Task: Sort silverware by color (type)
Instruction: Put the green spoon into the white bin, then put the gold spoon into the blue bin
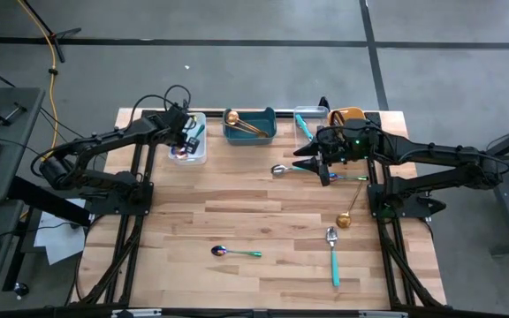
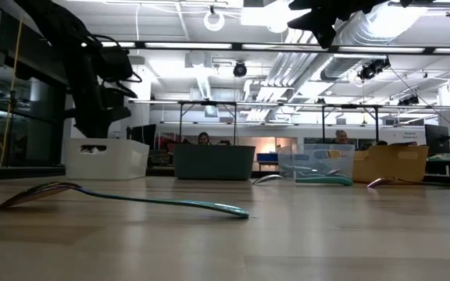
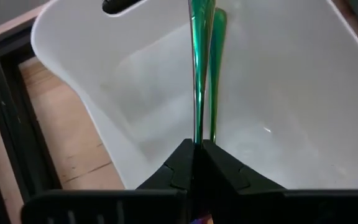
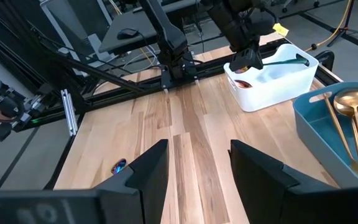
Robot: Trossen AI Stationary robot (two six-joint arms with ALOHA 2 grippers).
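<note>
over the white plastic bin [image 1: 188, 141], my left claw [image 3: 197, 149] pinches a slim teal-green-handled spoon [image 3: 197, 74]; my right claw [image 4: 197, 165] hangs spread above the wooden counter [image 1: 263, 221].

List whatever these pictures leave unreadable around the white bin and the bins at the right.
- Bowl end of the green-handled utensil clamped in the left gripper: left wrist view, hidden behind the shut jaws.
- Contents of the white rectangular plastic bin: high view, covered by the left arm.
- Orange bin interior: high view, too small; the open right gripper hovers near it.
</note>
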